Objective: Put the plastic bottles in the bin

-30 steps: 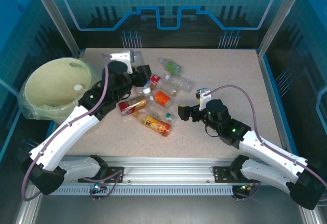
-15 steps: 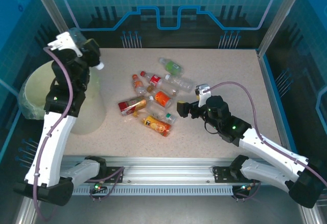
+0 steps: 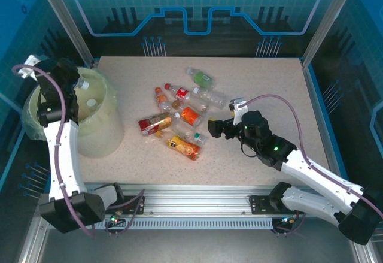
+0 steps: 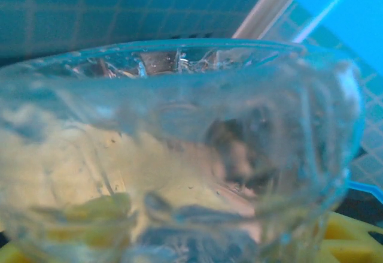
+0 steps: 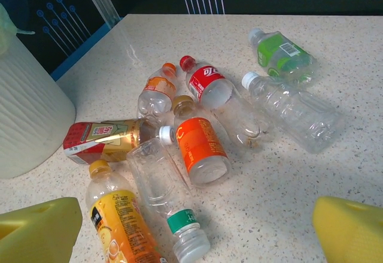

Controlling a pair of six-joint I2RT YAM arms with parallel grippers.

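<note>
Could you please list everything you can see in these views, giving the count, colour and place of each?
bottles on the table: eight, clear plastic; labels green, red, two orange, red-gold, yellow, two unlabelled; lying clustered mid-table.
held bottle: one, clear, above the bin.
bin: one, pale yellow, bag-lined, at the table's left edge.
white cap: one, inside the bin.
table: one, speckled beige.
left gripper: shut on the held bottle, over the bin.
right gripper: open, yellow fingers, just right of the cluster.
</note>
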